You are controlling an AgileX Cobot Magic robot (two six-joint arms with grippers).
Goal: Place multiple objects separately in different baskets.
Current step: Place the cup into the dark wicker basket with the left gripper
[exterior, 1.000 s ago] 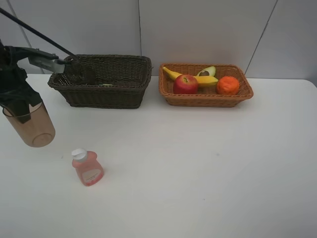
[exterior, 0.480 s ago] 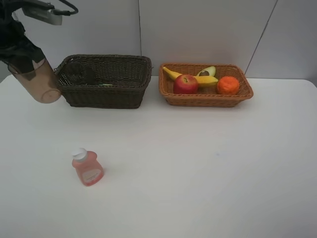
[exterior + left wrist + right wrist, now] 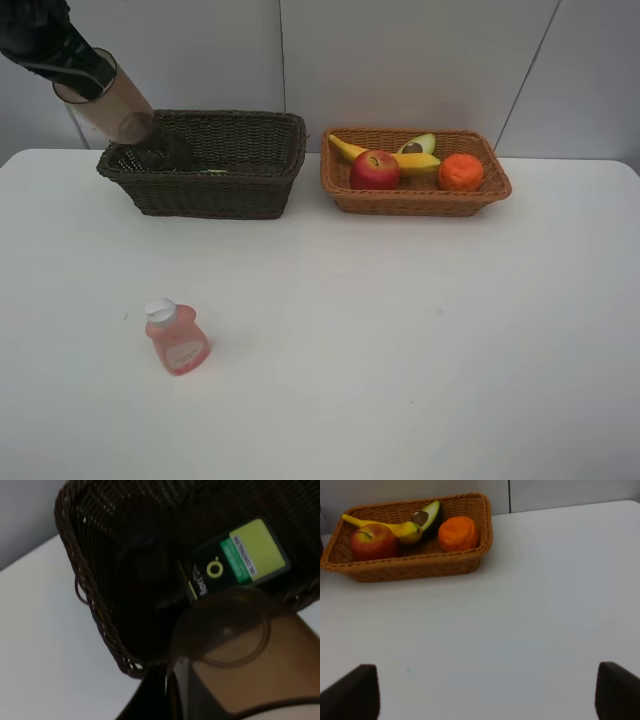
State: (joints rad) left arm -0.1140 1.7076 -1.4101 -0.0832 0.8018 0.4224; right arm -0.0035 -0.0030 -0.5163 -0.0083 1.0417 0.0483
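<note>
My left gripper (image 3: 68, 60) is shut on a translucent brownish cup (image 3: 108, 100) and holds it tilted, base down, above the left end of the dark brown basket (image 3: 210, 190). In the left wrist view the cup (image 3: 245, 665) hangs over the basket's inside (image 3: 100, 615), where a black, green and yellow box lies. A second cup (image 3: 165, 148) lies in that basket. The pink bottle (image 3: 177, 340) lies on the table at the front left. The light basket (image 3: 415, 202) holds the banana (image 3: 400, 160), apple (image 3: 375, 170), avocado (image 3: 418, 145) and tangerine (image 3: 460, 172). My right gripper (image 3: 487, 695) is open and empty.
The white table (image 3: 400, 340) runs from the baskets to the front edge. A grey panelled wall (image 3: 400, 60) stands right behind both baskets. The right arm is out of the exterior high view.
My left gripper has lifted the cup from low at the table's left side, up and back, tilting it over the dark basket's left end. Nothing else has moved.
</note>
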